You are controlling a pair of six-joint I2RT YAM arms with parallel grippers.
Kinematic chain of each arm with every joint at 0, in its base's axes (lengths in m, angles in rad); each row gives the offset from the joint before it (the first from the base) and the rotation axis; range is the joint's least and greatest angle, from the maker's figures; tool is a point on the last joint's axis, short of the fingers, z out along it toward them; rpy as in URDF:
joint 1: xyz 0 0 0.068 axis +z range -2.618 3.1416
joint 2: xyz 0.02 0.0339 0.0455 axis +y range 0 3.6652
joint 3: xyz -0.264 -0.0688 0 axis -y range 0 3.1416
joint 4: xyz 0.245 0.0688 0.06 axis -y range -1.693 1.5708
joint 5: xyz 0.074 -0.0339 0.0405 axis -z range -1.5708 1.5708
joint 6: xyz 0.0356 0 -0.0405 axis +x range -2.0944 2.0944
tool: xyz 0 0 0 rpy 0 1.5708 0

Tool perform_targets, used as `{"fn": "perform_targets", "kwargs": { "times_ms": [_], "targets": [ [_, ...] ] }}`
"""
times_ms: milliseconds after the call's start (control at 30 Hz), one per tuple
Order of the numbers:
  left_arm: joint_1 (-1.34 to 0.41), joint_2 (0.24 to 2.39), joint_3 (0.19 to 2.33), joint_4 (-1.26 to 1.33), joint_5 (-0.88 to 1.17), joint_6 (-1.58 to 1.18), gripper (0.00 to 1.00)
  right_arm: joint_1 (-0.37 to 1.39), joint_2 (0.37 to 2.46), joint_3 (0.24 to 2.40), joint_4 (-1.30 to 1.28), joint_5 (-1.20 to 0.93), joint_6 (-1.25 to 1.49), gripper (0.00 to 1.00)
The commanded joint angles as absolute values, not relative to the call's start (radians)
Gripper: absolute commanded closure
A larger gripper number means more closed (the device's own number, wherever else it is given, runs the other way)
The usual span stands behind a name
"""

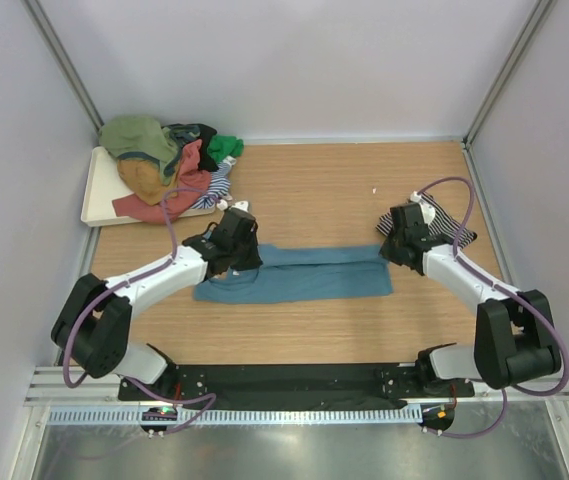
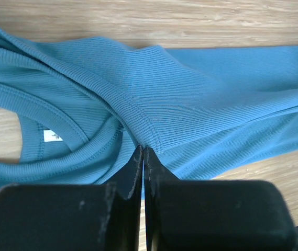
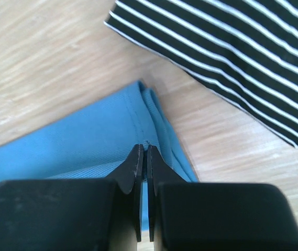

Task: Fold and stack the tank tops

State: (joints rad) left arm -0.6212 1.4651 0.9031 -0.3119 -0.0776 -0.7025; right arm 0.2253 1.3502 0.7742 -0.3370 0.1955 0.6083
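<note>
A plain teal-blue tank top (image 1: 304, 278) lies stretched left to right across the middle of the table, folded lengthwise. My left gripper (image 1: 238, 264) is at its left end, shut on a ribbed strap seam (image 2: 138, 123) near the neckline. My right gripper (image 1: 391, 257) is at the other end, shut on the stitched hem (image 3: 144, 117) at the corner. A folded black-and-white striped tank top (image 1: 458, 230) lies flat just behind the right gripper, apart from the teal cloth (image 3: 86, 136). In the right wrist view the striped top (image 3: 232, 57) fills the upper right.
A heap of tank tops (image 1: 169, 165) in olive, mustard, coral, green and stripes sits on a white tray (image 1: 94, 195) at the back left corner. Pale walls enclose the table on three sides. Bare wood shows in front of the teal top.
</note>
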Motion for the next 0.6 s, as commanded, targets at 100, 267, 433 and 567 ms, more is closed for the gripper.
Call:
{"fn": "perform_targets", "kwargs": {
  "times_ms": [100,267,433,567],
  "targets": [
    [-0.695,1.404,0.835,-0.268,-0.167,-0.752,1.00,0.227,1.259,0.689,-0.313,0.219,0.641,0.99],
    [-0.721,1.413,0.763,-0.253,-0.201,-0.813,1.00,0.227,1.272,0.614,-0.275,0.196,0.667,0.99],
    [-0.724,1.454,0.690,-0.218,-0.196,-0.867,1.00,0.229,1.312,0.595,-0.276,0.204,0.680,0.99],
    [-0.724,1.505,0.669,-0.199,-0.173,-0.887,1.00,0.229,1.307,0.597,-0.293,0.239,0.692,0.99]
  ]
}}
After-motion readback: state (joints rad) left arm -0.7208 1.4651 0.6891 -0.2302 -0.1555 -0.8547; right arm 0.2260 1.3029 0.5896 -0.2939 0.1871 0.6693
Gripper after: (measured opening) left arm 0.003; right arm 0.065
